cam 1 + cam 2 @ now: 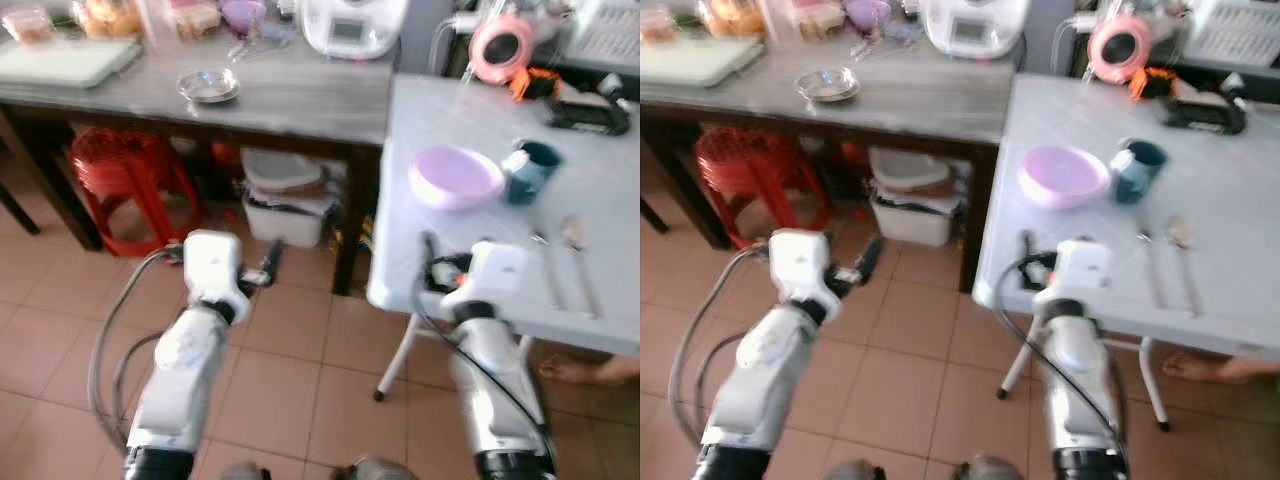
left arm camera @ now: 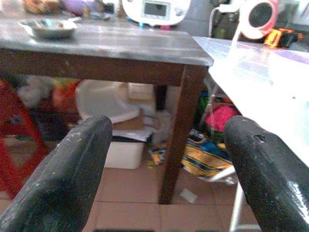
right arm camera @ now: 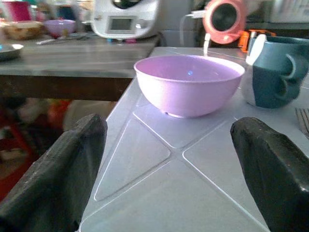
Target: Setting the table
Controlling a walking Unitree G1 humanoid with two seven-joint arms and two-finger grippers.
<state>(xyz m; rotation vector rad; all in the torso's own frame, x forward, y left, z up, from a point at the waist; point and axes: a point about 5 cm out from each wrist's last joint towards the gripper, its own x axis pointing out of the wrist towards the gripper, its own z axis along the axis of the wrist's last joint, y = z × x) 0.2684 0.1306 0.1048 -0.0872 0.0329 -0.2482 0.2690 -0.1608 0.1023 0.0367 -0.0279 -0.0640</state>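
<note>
Right gripper (image 3: 169, 159) hangs wide open and empty over the white table (image 1: 480, 120) edge, pink bowl (image 3: 189, 83) straight ahead of its fingers, teal mug (image 3: 273, 71) just beside that. Left gripper (image 2: 166, 169) gapes wide over floor near the wooden table (image 2: 106, 48).

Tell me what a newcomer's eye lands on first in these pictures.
The lilac bowl stands out, sitting on the pale folding table with a teal mug close beside it and cutlery lying nearer the table's front edge. The right gripper, fingers wide open, hovers over the table edge facing the bowl. To the left, a dark wooden table carries a small metal dish, with a red stool beneath.
</note>
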